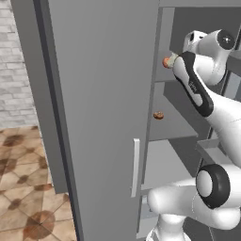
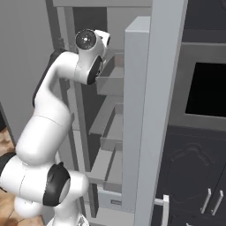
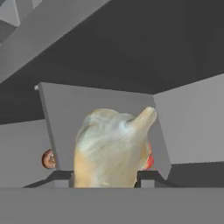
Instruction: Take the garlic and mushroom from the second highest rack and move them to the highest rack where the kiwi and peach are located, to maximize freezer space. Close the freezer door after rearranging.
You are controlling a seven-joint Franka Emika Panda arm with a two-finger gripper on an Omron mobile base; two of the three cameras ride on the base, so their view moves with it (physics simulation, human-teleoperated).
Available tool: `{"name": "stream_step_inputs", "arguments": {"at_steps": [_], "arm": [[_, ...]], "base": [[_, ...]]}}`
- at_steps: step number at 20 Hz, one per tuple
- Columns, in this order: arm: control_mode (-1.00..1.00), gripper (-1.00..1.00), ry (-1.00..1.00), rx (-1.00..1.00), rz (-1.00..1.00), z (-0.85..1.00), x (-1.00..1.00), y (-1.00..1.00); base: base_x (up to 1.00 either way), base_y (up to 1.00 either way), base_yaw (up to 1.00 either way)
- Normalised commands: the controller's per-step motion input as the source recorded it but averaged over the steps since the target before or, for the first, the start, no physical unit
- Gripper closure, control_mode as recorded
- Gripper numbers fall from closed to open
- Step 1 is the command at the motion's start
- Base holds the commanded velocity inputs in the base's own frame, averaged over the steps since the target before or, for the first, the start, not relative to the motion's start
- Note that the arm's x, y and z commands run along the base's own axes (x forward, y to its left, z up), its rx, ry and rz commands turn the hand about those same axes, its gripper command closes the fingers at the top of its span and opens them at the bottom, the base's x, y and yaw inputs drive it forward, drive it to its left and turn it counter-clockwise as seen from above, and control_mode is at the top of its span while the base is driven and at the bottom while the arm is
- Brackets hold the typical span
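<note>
Gripper (image 3: 106, 177) clamped on garlic (image 3: 111, 146), center-bottom of hand view, inside freezer by a grey bin wall (image 3: 70, 118). Mushroom (image 1: 158, 115) on rack (image 1: 169, 123), center of left base view. Peach (image 1: 166, 62) upper right there.

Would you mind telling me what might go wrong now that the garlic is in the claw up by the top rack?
1. The garlic bulges well past the claw's small fingertips, so the grip looks shallow; it may slip on release.
2. A reddish fruit sits just behind the garlic, so setting it down may knock that fruit.
3. The mushroom lies well back from the front edge of its rack; the arm reaching in may knock it.
</note>
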Motion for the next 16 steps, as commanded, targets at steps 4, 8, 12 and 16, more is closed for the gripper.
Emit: {"name": "stream_step_inputs", "arguments": {"at_steps": [4,8,12,16], "arm": [[-1.0,1.0,0.04,0.0,0.01,-0.48,0.6,0.0],[-1.0,1.0,0.01,0.0,0.02,-0.29,0.33,-0.01],[-1.0,-1.0,0.0,0.0,0.03,-0.03,0.16,0.0],[-1.0,-1.0,0.0,0.0,0.03,0.0,0.38,0.0]], "base": [[0.0,0.0,0.0],[0.0,0.0,0.0],[0.0,0.0,0.0],[0.0,0.0,0.0]]}}
